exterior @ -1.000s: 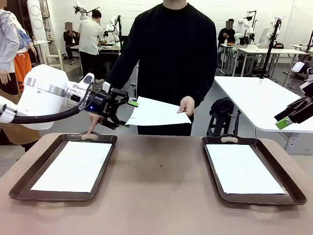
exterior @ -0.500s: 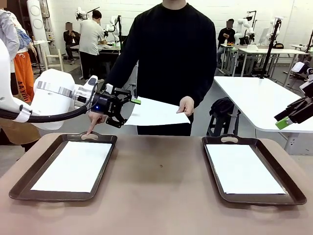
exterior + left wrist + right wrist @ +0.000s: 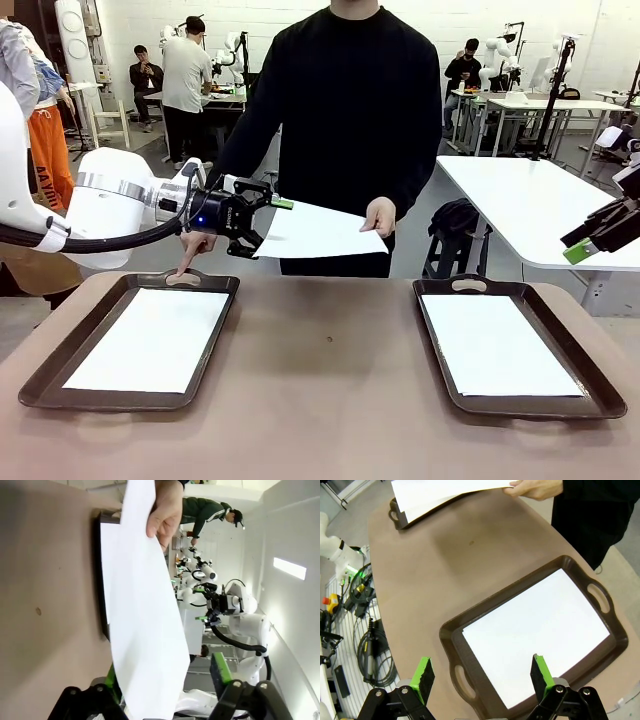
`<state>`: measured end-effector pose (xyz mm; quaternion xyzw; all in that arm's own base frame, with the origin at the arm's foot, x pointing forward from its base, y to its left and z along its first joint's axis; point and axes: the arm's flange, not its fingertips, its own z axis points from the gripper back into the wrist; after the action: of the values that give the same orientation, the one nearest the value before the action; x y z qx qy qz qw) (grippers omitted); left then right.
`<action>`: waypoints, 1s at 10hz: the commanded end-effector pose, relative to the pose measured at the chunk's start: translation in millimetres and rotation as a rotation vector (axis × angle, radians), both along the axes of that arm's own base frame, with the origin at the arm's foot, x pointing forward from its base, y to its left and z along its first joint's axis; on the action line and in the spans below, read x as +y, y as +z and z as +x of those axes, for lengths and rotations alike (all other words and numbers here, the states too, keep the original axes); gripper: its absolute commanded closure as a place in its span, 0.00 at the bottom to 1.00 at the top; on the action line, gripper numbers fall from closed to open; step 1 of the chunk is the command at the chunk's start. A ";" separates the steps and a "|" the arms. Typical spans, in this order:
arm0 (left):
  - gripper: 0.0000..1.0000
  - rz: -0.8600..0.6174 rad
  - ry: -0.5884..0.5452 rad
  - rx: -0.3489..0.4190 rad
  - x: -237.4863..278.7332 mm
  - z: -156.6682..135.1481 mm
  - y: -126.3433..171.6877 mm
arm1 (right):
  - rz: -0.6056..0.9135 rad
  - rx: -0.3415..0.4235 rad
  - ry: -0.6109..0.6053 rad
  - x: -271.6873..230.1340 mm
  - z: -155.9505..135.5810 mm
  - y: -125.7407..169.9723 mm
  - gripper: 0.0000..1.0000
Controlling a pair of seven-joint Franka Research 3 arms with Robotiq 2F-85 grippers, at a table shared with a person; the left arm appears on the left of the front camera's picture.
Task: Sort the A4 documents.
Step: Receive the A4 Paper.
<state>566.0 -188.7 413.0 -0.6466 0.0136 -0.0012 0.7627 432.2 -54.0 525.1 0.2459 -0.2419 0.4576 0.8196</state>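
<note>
Two trays on table [image 3: 330,390], each holding sheet: left tray [image 3: 60,390], right tray [image 3: 590,400]. Person's hand [image 3: 381,214] offers third sheet [image 3: 320,232]; your left fingers [image 3: 262,225] straddle its edge, part-closed, grip unclear. Right fingers [image 3: 482,677] wide, empty. Next, you clamp, then carry to tray.

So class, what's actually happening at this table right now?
A person's hand holds out a sheet of paper above the table's far edge. The left gripper has its fingers on either side of the sheet's other end, not yet clamped. The right gripper waits open. Each brown tray already holds a sheet.
</note>
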 end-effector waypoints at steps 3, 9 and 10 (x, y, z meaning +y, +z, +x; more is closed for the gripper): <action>0.48 -0.036 -0.010 0.017 -4.7 4.2 -3.1 | -0.007 -0.004 -0.006 0.4 0.4 -0.8 0.00; 1.00 -0.013 -0.008 0.007 -7.6 0.9 -7.0 | -0.007 -0.004 -0.006 0.4 0.4 -0.8 0.00; 1.00 -0.007 0.000 0.000 -6.4 0.5 -6.0 | -0.007 -0.004 -0.006 0.4 0.4 -0.8 0.00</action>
<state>565.5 -193.4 406.4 -0.6504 0.0237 -0.0023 0.7592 432.2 -54.0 525.1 0.2459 -0.2419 0.4576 0.8196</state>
